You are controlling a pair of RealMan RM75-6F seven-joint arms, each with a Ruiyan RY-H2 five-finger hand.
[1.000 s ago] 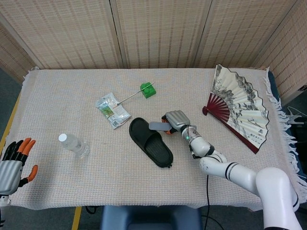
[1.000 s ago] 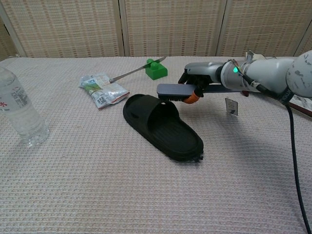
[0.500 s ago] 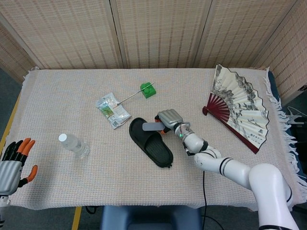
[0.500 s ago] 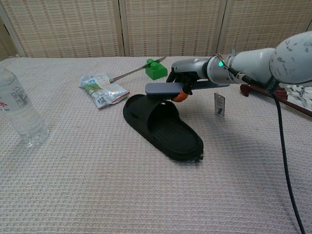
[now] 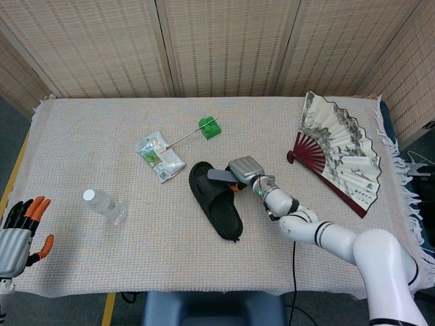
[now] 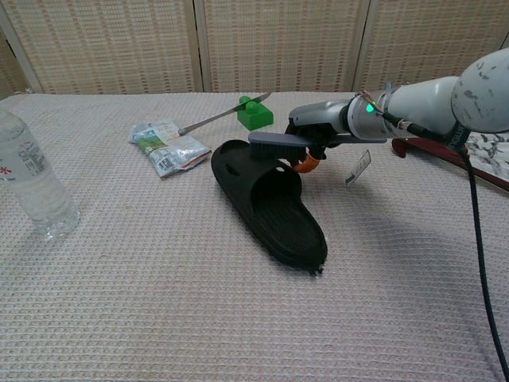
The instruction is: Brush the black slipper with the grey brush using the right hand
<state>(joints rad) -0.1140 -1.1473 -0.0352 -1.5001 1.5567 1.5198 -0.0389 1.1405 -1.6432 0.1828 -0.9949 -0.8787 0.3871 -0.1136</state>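
1. While my right hand (image 6: 318,131) reaches in over the table (image 5: 306,129), it grips the grey brush (image 6: 277,139) near its middle; fingers curled round the handle, an orange fingertip (image 6: 305,165) showing beneath it.
2. Brush lies roughly level, pointing to the left of the chest view. Its front end sits over the strap of the black slipper (image 6: 270,199). Bristle contact w/ the strap: cannot tell from either view.
3. Slipper lies sole-down near table centre, one end toward the far edge, the other end toward the near edge. In the head view (image 5: 216,198) it runs at a slight diagonal, just left of my right hand (image 5: 246,171).
4. My left hand (image 5: 19,231) rests off the near left corner of the table, fingers spread, holding nothing; orange fingertips visible. Seen in head view only.
5. Other items, all apart from the slipper:
   - water bottle (image 5: 104,204), upright, left side of table.
   - snack packet (image 5: 159,155), flat, beyond and left of the slipper.
   - green block (image 5: 209,127) w/ a thin metal rod (image 5: 178,140) running from it toward the packet.
   - folding fan (image 5: 343,151), spread open, at right edge.
6. A small tag (image 6: 357,168) hangs under my right wrist; detail too small to read.
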